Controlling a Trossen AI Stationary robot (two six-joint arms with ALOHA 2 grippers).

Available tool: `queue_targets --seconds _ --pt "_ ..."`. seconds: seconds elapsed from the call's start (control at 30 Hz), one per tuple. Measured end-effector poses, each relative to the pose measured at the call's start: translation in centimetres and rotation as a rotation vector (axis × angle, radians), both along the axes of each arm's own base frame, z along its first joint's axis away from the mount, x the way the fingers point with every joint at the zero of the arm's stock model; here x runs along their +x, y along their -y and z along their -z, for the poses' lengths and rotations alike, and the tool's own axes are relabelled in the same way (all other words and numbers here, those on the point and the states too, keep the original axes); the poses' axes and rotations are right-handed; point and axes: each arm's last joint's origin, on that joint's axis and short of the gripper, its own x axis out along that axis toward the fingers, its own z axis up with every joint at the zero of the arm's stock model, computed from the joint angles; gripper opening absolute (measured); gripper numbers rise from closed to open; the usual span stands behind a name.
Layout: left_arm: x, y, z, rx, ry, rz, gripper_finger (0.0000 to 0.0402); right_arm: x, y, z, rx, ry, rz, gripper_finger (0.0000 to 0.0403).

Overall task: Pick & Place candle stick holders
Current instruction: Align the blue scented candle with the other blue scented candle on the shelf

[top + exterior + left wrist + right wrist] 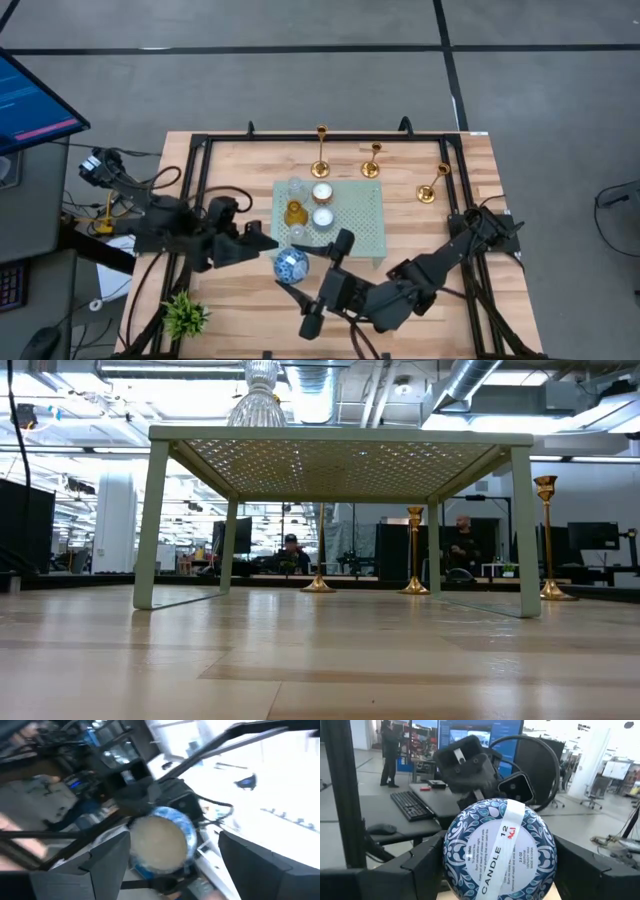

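Three gold candle stick holders (pixel 320 152) (pixel 372 160) (pixel 435 183) stand upright on their round bases along the table's far side. All three also show in the low view (pixel 415 550) (pixel 547 540). No gripper is near them. Near the table's front, a round blue-and-white candle tin (pixel 291 265) hangs between both grippers. My right gripper (pixel 306 288) is shut on it, coming from the right. My left gripper (pixel 268 245) faces it from the left with its fingers apart around the tin's pale face (pixel 161 845). A gap shows beside one finger. My right gripper pinches the tin's round side wall (pixel 448 857) between its two fingers, across its width. The fingers come level from the table's right. The labelled flat face (pixel 499 852) is turned toward the wrist, and the tin is lifted clear of the table. My left gripper: whether a finger (pixel 107 862) touches the tin, I cannot tell.
A pale green mesh riser (pixel 360 222) stands mid-table, carrying clear (pixel 295 187) and amber (pixel 294 212) glass cups and two white tealights (pixel 322 192). A small green plant (pixel 185 315) sits at the near left corner. Bare wood lies at the near right. People sit in the room behind.
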Motion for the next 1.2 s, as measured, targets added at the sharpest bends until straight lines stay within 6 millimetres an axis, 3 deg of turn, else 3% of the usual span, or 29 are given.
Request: queue_targets --seconds 0.5,1.2 --pt "1.6 1.4 0.9 0.001 0.04 0.045 0.0305 0.9 1.1 -0.5 -0.057 0.013 -0.042 0.0286" --pt "2.7 1.2 1.0 0.003 0.097 0.036 0.0305 1.4 1.6 -0.3 -0.068 0.006 -0.077 0.0286"
